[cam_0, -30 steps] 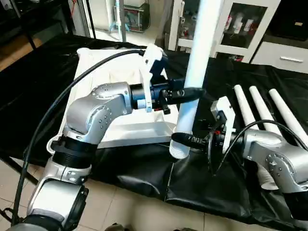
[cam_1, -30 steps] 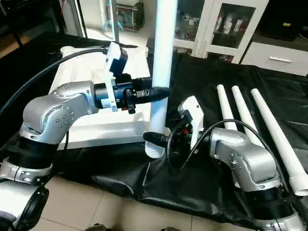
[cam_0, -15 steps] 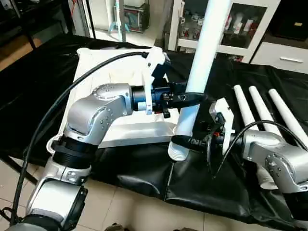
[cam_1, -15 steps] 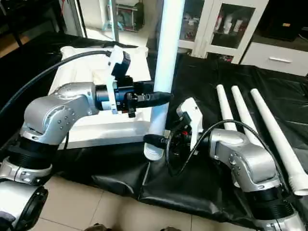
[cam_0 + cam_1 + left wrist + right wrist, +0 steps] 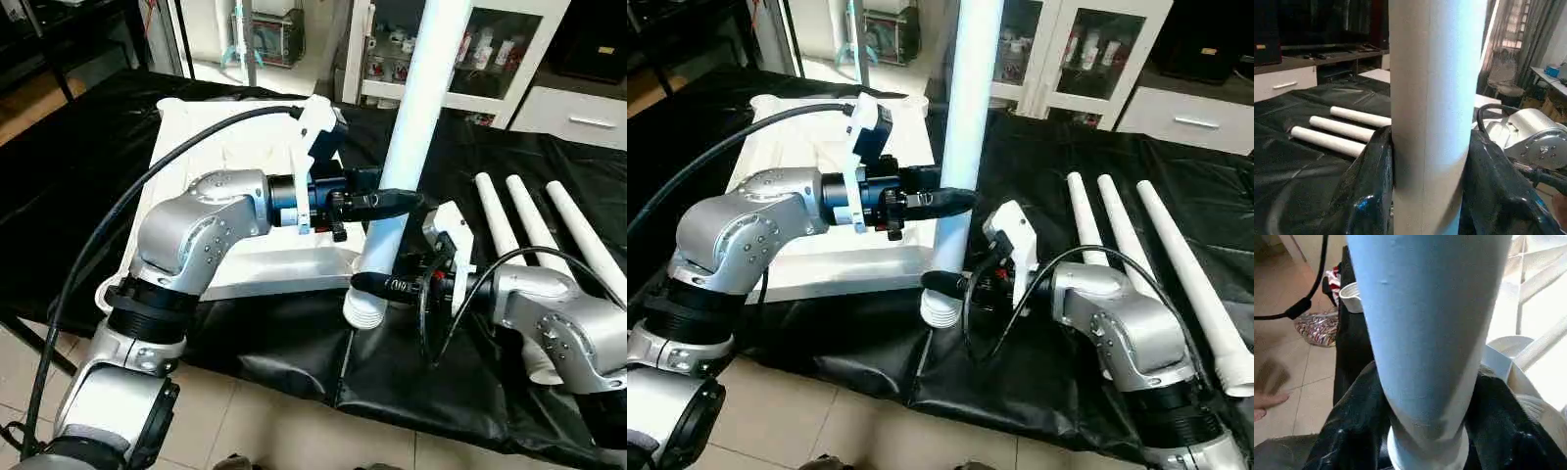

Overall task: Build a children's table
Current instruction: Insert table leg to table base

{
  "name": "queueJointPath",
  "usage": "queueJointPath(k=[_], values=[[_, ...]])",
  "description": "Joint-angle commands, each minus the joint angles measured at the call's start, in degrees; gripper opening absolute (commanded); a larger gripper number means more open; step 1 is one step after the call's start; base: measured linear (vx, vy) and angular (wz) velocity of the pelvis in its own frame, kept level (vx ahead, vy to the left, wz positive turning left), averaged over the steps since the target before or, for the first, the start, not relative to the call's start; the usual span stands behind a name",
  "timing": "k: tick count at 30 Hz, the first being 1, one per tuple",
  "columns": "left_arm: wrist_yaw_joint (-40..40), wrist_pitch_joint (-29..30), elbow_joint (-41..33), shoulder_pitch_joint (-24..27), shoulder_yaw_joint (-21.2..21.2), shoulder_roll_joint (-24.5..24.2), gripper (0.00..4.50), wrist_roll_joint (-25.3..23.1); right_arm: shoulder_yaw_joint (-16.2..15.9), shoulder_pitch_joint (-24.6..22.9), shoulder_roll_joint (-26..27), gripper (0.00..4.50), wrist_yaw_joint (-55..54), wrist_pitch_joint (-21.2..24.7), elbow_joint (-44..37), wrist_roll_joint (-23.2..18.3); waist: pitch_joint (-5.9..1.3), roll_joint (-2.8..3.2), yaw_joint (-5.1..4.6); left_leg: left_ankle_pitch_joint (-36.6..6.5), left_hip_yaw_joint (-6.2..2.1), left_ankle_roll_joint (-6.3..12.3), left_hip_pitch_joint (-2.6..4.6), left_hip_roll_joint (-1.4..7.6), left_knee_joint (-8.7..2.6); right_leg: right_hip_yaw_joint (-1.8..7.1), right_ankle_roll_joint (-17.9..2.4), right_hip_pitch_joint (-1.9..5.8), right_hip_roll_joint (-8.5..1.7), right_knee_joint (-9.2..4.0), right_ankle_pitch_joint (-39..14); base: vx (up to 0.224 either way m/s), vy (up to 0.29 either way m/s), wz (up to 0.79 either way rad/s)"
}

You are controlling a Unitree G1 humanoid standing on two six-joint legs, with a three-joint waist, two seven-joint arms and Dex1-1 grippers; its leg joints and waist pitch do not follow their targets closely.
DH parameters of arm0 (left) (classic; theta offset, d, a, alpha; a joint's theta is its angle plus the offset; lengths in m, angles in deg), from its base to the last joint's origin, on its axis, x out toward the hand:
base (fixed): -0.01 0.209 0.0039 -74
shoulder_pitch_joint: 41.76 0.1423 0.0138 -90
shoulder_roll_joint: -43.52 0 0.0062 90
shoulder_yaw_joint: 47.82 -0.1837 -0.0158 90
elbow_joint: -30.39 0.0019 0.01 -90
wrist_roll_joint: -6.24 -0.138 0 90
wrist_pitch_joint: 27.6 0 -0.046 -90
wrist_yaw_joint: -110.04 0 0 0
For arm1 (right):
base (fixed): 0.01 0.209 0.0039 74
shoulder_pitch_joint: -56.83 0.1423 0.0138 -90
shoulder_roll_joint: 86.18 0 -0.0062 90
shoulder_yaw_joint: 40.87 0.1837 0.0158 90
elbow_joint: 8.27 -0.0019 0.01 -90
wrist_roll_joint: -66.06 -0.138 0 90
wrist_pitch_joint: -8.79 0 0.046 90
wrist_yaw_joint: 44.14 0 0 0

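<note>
Behind your work stands a white glass-door cabinet (image 5: 495,54); you can see small items on its shelves, but they are too small to tell apart.

Your upright leg (image 5: 404,147) runs out of the top edge of both head views, so its upper end is cut off. Its ribbed lower end (image 5: 364,308) sits just off the near corner of the table top (image 5: 235,269), and whether it touches the black sheet (image 5: 294,343) or hangs above it cannot be told. The near left part of the table top is partly hidden behind your left forearm and its cable. In the right wrist view a round corner socket (image 5: 1508,357) shows close beside the leg's foot, partly cut off.

Your left hand (image 5: 392,201) is clenched on the upright leg about midway up the visible part, reaching in level from the table-top side; in the left wrist view both black fingers (image 5: 1369,181) press against the tube's sides. Your right hand (image 5: 377,285) comes in from the opposite side, lower down, just above the ribbed end. Its fingers (image 5: 1352,431) lie along both sides of the tube, yet you cannot tell whether they actually squeeze it.

Three more legs (image 5: 534,230) lie side by side on the sheet-covered desk, well apart from both hands, their near ends partly hidden behind your right forearm.
</note>
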Motion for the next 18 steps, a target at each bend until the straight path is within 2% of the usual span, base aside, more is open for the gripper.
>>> queueJointPath(k=[1,6,7,14,18], values=[[-0.40,0.56,-0.77,-1.31,0.56,0.46,1.76,1.05,0.42,0.46,-0.24,1.95,-0.14,-0.73,-0.04,0.74,-4.40,-0.44,0.27,-2.33,-1.29,2.25,0.38,2.69,-3.74,2.09,-13.98,4.00,-4.08,-3.34,-4.49,0.000,0.000,0.00],[-0.36,0.85,-0.65,-1.49,0.84,0.46,1.76,1.17,0.67,0.31,-0.14,1.90,0.70,-1.27,-0.21,0.34,-4.37,-0.44,0.24,-2.81,-1.31,2.07,0.40,2.69,-3.76,2.08,-13.76,3.98,-4.05,-3.42,-5.35,0.000,0.000,0.00],[-0.36,0.86,-0.66,-1.49,0.85,0.46,1.76,1.18,0.70,0.30,-0.14,2.45,0.79,-1.27,-0.26,0.27,-4.37,-0.43,0.25,-2.78,-1.32,2.11,0.40,2.70,-3.75,2.08,-13.78,3.96,-4.04,-3.40,-5.25,0.000,0.000,0.00],[-0.76,0.72,-0.82,-1.57,0.96,0.50,1.76,0.98,0.26,0.54,-0.24,3.02,0.84,-2.21,-0.36,1.28,-4.34,-0.56,0.28,-2.75,-1.31,2.27,0.35,2.70,-3.73,2.08,-13.77,3.94,-4.08,-3.41,-5.58,0.000,0.000,0.00],[-1.14,0.62,-0.99,-1.53,0.88,0.29,1.76,0.80,0.06,0.76,-0.22,3.05,1.11,-2.62,-0.09,1.68,-4.35,-0.58,0.24,-2.77,-1.33,2.17,0.35,2.69,-3.73,2.08,-13.45,3.94,-4.08,-3.43,-6.12,0.000,0.000,0.00]])
